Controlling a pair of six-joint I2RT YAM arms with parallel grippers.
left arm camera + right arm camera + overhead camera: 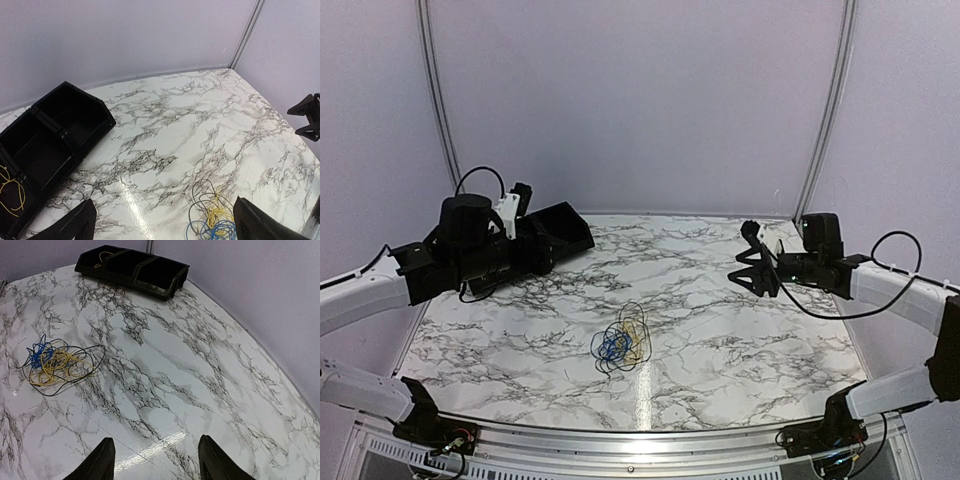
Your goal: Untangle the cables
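Note:
The cables [620, 345] lie in one tangle of blue, yellow and black loops on the marble table, near its front middle. The left wrist view shows this tangle [212, 217] just inside the right fingertip. My left gripper [167, 232] hangs open, high over the table beside the black bin, holding nothing. One yellow cable [10, 192] lies alone in the bin's nearest compartment. My right gripper [755, 265] is open and empty above the table's right side, far from the tangle [55, 362].
A black bin [570, 228] with several compartments stands at the back left of the table. Purple walls and metal posts close in the table at the back and sides. The arm bases sit at the near edge.

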